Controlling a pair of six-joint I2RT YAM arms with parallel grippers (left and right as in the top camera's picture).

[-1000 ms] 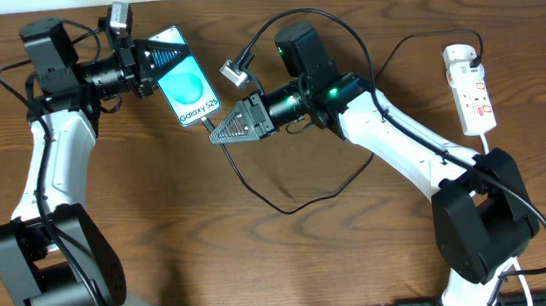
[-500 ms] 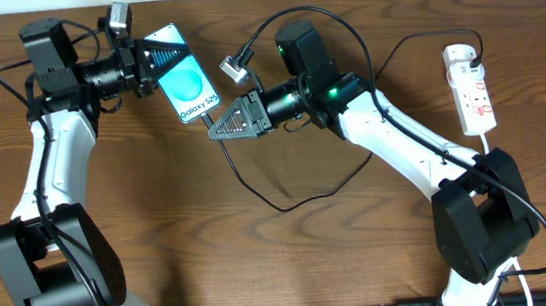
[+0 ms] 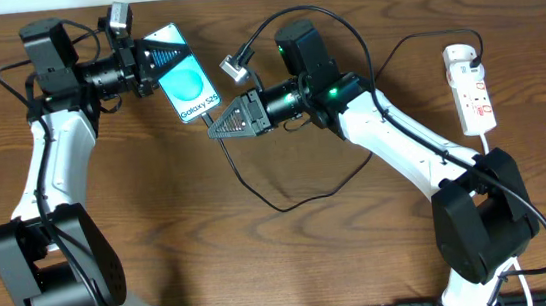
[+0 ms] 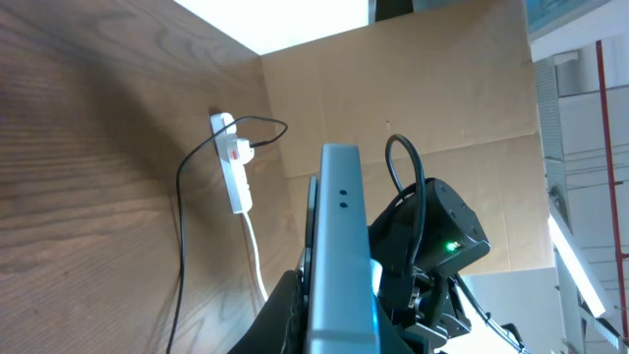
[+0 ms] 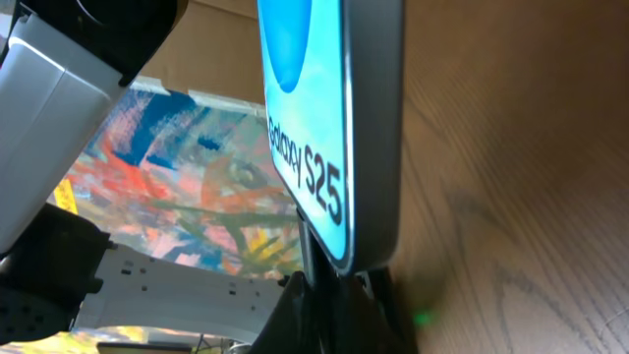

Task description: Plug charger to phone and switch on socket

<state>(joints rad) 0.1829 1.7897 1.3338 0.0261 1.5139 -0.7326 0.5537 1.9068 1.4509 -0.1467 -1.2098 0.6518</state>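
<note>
Looking from overhead: the phone (image 3: 186, 81) is up near the far edge of the table (image 3: 265, 274), screen up, lying on a diagonal. The left gripper (image 3: 171, 54) is at its top end and the right gripper (image 3: 217, 130) at its bottom corner.

The overhead shows the charger (image 3: 280, 209) run. It leaves the right gripper's tip, loops on the wood under the right arm, then heads toward the power strip (image 3: 473, 93) on the right side.

The left wrist view sees the phone (image 4: 339, 246) edge-on, rising from between its own fingers. It also catches the power strip (image 4: 234, 177) far across the table with a thin black cable (image 4: 180, 246) going into its far end.

The right wrist view has the screen side-on with "Galaxy S25" readable. The phone's bottom end (image 5: 369, 128) sits right on top of its dark fingers.

- Left fingers: clamped on the phone's top end.
- Right fingers: almost together, pinching the charger's plug end against the phone's bottom edge. Can't tell if the plug is seated, the contact is hidden.

The power strip is well apart from both grippers, far beyond the right arm's base. Bare wood spreads wide between the two arms in the near half of the table.
</note>
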